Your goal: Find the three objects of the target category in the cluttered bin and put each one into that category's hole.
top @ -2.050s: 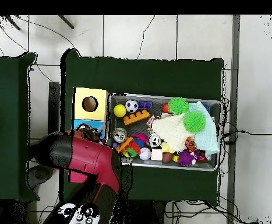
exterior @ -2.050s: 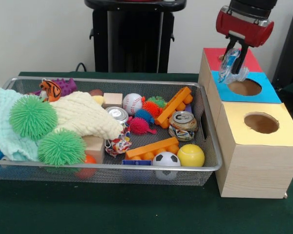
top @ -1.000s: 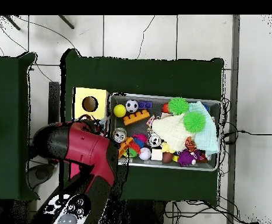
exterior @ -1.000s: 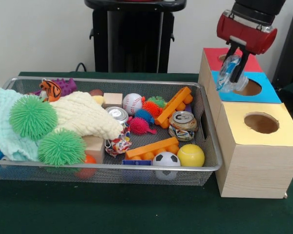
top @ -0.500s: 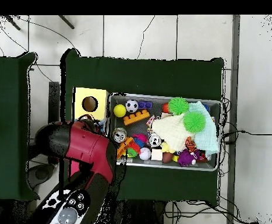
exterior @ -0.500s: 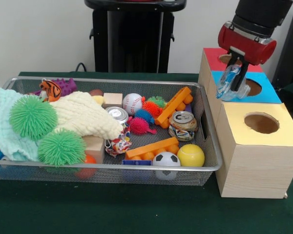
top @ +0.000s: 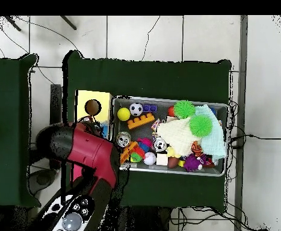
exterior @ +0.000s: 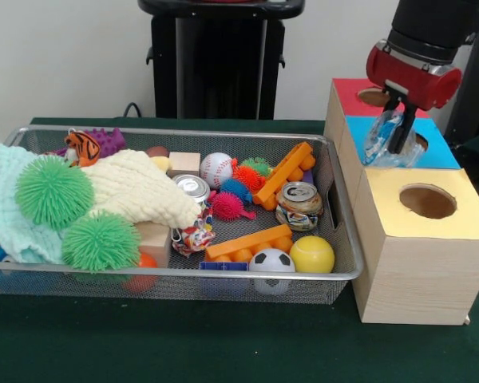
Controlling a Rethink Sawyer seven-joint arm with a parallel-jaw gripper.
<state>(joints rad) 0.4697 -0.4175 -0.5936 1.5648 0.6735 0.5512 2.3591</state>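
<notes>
Bench [exterior: 223, 351], green cloth, carries the wire bin [exterior: 345, 239] w/ the wooden sorting box [exterior: 415, 263] just beside it at 3 o'clock. Box top has red [exterior: 353, 94], blue [exterior: 441, 153] & yellow [exterior: 419, 199] panels, one hole each.

Step in hand, I'd say: drop-off. End effector [exterior: 389, 137] is clamped on a clear crumpled plastic bottle [exterior: 381, 142], hanging low over the blue panel, at the hole's 9 o'clock edge.

Next move prob calls for a small shift toward 3 o'clock to centre the bottle over the hole, then release; off-centre, it could catch the rim.

Vs 2 s ago: arm has drifted toward 3 o'clock & dropped; bottle now sits closer to the yellow panel. Bin contents unchanged: cloths, spiky balls, two cans [exterior: 298, 205] among them.
</notes>
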